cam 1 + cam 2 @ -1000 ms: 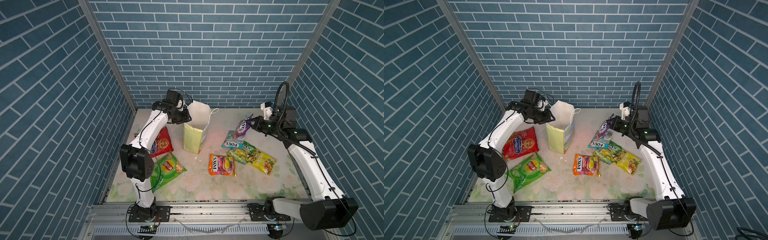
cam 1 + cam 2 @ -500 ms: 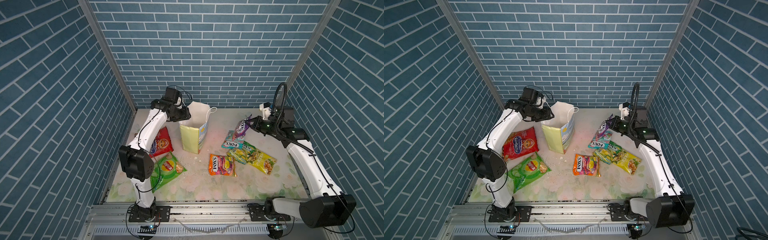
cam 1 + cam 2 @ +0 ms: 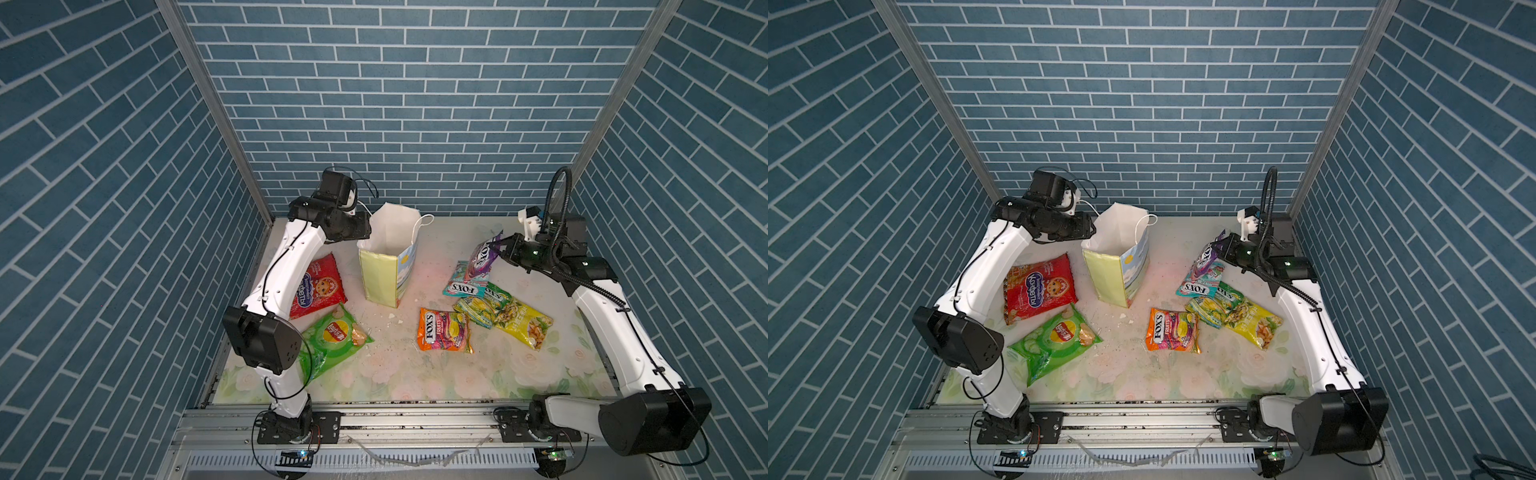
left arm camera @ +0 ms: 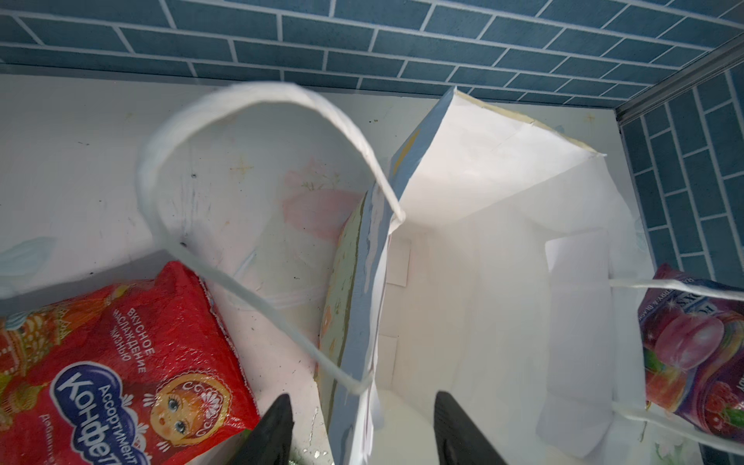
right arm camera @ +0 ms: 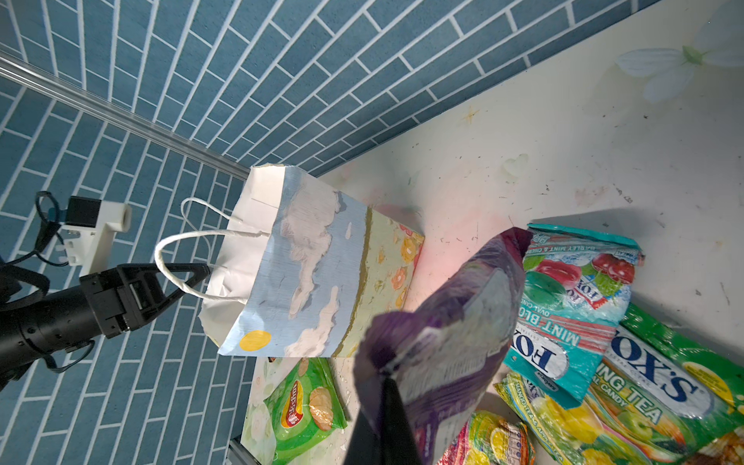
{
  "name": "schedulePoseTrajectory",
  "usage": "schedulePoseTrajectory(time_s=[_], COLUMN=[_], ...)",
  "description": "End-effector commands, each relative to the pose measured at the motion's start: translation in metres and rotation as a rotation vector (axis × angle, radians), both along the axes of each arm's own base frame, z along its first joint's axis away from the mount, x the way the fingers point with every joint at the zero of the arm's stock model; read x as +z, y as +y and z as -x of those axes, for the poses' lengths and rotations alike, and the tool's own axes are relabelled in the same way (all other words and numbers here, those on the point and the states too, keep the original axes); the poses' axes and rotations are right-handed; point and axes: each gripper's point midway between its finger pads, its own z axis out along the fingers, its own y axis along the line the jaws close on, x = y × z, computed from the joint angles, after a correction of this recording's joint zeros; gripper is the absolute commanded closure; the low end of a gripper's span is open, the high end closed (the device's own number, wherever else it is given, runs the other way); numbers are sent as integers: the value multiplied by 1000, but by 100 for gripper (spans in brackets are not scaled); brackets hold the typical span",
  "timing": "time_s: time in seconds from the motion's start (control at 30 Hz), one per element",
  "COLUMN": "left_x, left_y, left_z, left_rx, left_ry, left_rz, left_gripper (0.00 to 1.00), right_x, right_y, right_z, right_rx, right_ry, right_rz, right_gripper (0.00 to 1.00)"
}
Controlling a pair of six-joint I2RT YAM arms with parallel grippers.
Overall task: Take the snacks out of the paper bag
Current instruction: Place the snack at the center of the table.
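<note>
Purple packet (image 3: 482, 255) hangs clamped in the right gripper (image 3: 500, 248), clear of the paper bag (image 3: 380, 274) — left gripper (image 4: 364, 398) has let go of its rim, jaws apart, backing away to the left.

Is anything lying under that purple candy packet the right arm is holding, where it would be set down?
Yes. The purple FOX'S packet, clamped in the right end effector, hangs partly over the teal FOX'S packet, so it would likely land on that. Bare table lies toward the paper bag.
</note>
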Motion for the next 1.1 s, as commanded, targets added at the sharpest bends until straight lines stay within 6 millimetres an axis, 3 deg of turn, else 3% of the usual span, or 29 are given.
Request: schedulePoseTrajectory(time_s=[0.0,0.27,0.47,0.67,0.8,0.93,1.07], left_x=[22,79,113,118,121,120,117], left_y=[6,7,17,22,29,35,36], left_z=[13,34,56,64,67,68,68], left_rx=[-20,-43,-41,-41,-22,-8,-7], left_ry=[-64,-210,-268,-282,-300,-300,-295], left_rz=[-15,48,40,36,47,48,48], left_gripper=[42,42,38,38,37,37,37], right_x=[3,-33,-54,-73,-92,-129,-158], right_y=[2,7,38,81,98,104,98], right_z=[-3,-10,-21,-40,-56,-59,-54], right_rx=[8,20,118,250,293,313,305], right_ry=[-19,85,155,212,242,332,384], right_rz=[0,33,21,-60,-150,-157,-96], right_gripper=[100,100,100,100,100,100,100])
